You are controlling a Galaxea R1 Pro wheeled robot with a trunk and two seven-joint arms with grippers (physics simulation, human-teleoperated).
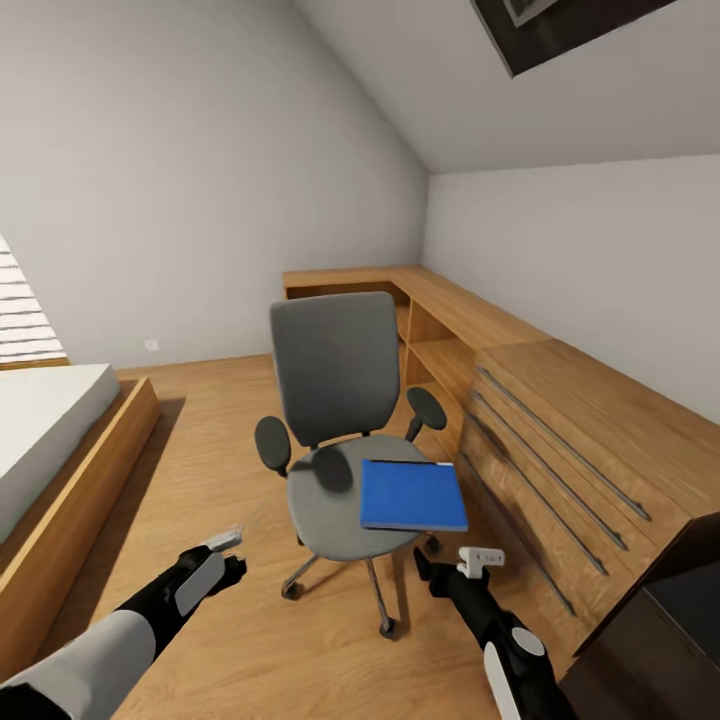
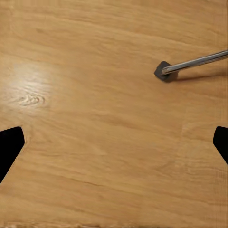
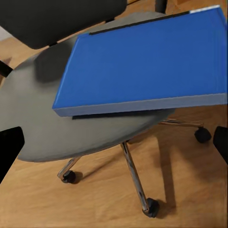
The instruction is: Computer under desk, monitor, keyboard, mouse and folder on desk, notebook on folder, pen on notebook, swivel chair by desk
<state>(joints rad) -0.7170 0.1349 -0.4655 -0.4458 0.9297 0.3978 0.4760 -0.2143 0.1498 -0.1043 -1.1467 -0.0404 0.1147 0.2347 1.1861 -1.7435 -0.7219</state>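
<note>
The grey swivel chair point(image 1: 335, 370) stands in the middle of the bedroom floor, facing me. On the right half of its seat point(image 3: 42, 118) lies the flat blue folder point(image 1: 413, 495), its corner overhanging the seat's front edge; it also appears close up as the folder point(image 3: 147, 66). A thin dark edge shows under the folder, and I cannot tell what it is. My right gripper point(image 1: 447, 568) hangs low just in front of the seat, open point(image 3: 114, 147), pointing at the folder's near edge. My left gripper point(image 1: 230, 556) is open point(image 2: 114, 145) over bare floor left of the chair, near a chrome chair leg point(image 2: 194, 62).
A light wooden dresser point(image 1: 560, 440) with long bar handles runs along the right wall close to the chair. A black desk corner point(image 1: 670, 600) shows at the bottom right. The low bed point(image 1: 50, 430) lies at the left, with open floor between it and the chair.
</note>
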